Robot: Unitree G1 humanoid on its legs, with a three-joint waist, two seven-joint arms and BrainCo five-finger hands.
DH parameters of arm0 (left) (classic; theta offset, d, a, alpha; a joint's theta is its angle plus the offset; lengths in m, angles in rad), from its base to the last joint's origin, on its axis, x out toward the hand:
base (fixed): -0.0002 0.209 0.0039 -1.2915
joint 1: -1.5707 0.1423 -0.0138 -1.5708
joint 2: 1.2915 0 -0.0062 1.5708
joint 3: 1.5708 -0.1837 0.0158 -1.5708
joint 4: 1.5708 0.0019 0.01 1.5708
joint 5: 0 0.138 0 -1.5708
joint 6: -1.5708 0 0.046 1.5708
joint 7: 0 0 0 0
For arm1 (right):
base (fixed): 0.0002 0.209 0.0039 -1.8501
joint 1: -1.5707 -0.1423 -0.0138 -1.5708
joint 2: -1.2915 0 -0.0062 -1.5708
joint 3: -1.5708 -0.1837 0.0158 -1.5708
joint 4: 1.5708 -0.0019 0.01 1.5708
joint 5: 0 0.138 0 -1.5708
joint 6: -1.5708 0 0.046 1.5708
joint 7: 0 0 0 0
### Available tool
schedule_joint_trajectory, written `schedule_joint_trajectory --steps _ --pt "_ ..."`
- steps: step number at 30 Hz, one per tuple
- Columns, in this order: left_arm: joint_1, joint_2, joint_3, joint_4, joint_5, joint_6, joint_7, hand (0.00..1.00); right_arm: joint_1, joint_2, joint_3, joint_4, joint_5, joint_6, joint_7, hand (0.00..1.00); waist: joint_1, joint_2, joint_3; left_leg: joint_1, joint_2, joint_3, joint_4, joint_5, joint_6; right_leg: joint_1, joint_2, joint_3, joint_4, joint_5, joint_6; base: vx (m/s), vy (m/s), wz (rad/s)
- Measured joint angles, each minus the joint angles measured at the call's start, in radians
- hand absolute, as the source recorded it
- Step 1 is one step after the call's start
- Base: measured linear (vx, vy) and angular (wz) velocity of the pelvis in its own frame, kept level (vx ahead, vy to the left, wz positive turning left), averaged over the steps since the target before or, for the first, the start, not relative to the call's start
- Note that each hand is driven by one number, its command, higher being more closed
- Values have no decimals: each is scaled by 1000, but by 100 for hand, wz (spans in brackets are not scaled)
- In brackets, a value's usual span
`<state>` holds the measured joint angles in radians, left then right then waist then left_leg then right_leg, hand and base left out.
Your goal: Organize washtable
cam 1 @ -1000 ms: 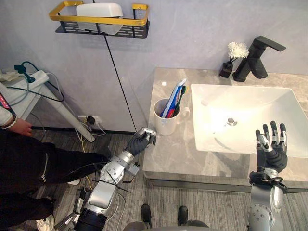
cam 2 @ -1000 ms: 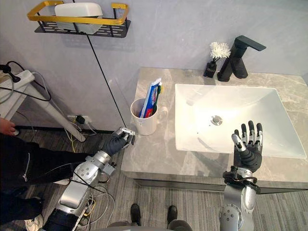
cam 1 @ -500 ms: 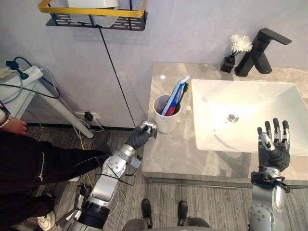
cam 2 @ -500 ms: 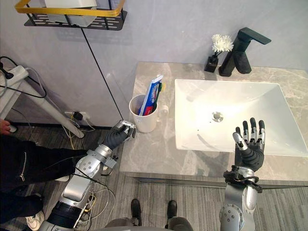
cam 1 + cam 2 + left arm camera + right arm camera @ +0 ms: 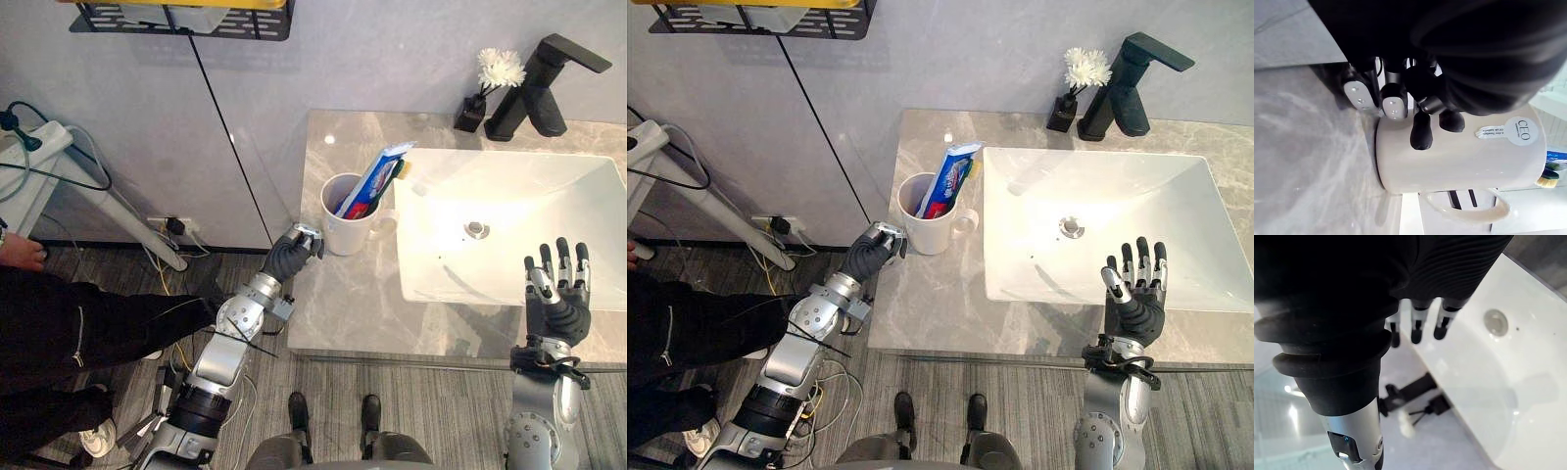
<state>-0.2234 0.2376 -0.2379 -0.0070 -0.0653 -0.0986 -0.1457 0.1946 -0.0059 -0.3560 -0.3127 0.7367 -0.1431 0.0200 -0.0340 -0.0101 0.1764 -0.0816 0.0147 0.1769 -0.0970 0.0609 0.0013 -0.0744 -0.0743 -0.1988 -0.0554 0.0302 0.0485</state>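
The left hand (image 5: 292,257) is held at the left edge of the counter (image 5: 362,299), its fingers (image 5: 1393,102) curled into a loose fist with nothing grasped. The white mug (image 5: 345,227) is set on the counter just past those fingertips. Its wall is close beside them, though contact cannot be told. A toothpaste tube (image 5: 375,179) and a toothbrush (image 5: 399,168) are leaned inside the mug, tilted away from the fingers. The right hand (image 5: 554,308) is raised with fingers straight and released. The white sink (image 5: 519,196) is seen beyond its fingertips, and a black faucet (image 5: 537,93) and a flower vase (image 5: 473,108) farther past.
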Motion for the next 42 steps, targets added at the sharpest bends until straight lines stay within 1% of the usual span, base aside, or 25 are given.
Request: schedule_joint_trajectory --steps 9,15,20,24,29,32,42 --pt "-46 -10 0 45 2 -5 36 100 -7 0 0 0 0 0 0 0 -1 -2 2 0 0 6 0 -1 1 -1 0 3 0 0 0 0 0 0" --pt "-57 -18 5 60 2 -8 39 100 -11 0 0 0 0 0 -3 0 -1 -2 2 4 0 1 0 -1 1 3 0 3 0 0 0 0 0 0" --pt "-35 -18 13 53 -2 -8 31 100 -11 1 9 0 0 0 -3 0 -7 -1 3 12 0 -11 0 -1 1 15 -1 -16 0 0 1 0 0 5" --pt "16 -18 28 12 -9 -8 -4 100 -11 1 33 1 0 2 1 0 -5 2 4 18 -1 -16 0 0 1 24 -1 -22 0 -1 1 -1 4 4" --pt "80 -18 33 -21 -43 -8 -31 100 -5 3 62 24 0 24 4 0 -6 8 2 28 -6 -36 -1 0 1 44 -7 -44 -1 -5 5 -3 11 11" --pt "100 -18 31 -35 -43 -7 -31 100 -5 2 70 31 0 35 5 0 -5 10 2 37 -12 -39 0 2 3 53 -11 -47 -1 -7 8 5 24 5" --pt "103 -15 0 -39 -43 9 -30 100 2 3 85 50 0 35 6 0 -6 13 -8 40 -17 -40 0 2 4 56 -16 -48 0 -7 8 1 7 0"
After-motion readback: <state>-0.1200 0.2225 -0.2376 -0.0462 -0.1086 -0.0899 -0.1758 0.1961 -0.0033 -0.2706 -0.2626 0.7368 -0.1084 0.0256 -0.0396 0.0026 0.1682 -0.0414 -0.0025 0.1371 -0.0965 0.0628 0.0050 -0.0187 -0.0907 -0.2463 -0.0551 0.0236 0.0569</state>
